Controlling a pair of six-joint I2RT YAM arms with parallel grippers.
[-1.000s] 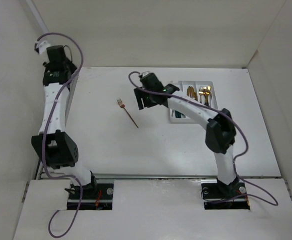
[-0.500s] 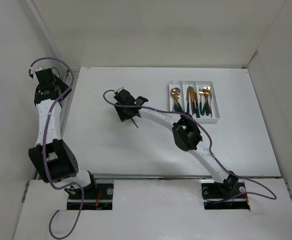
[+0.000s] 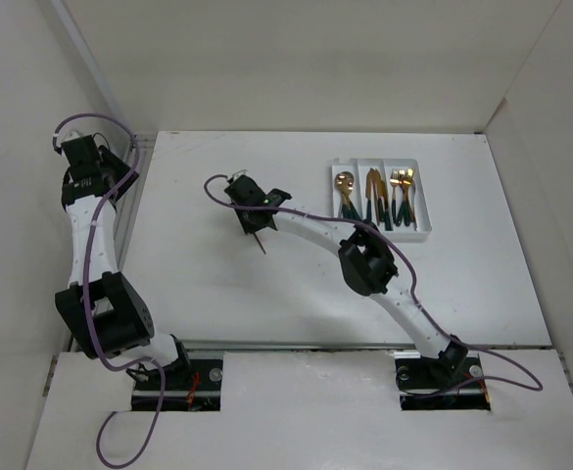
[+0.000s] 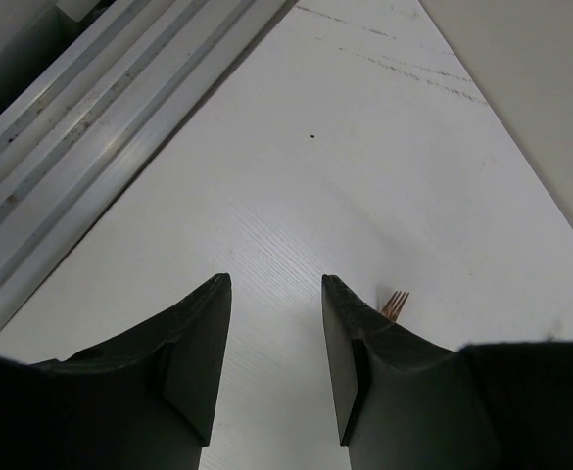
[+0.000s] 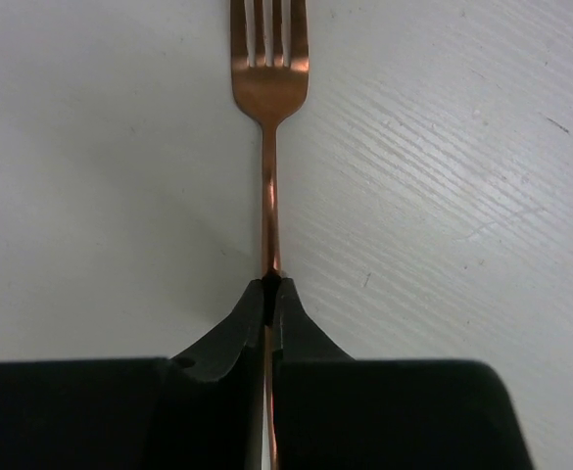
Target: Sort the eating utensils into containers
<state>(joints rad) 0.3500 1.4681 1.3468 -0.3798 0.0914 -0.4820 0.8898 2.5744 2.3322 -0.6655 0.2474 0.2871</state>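
right claw has clamped copper fork | tray well apart

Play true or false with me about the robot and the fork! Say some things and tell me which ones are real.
1. The right hand is pinching the copper fork by its handle. True.
2. The fork is lying inside the white tray. False: it is on the table, left of the tray.
3. The left hand is holding a spoon. False: it is open with nothing in it.
4. The tray has three long compartments with gold utensils in them. True.
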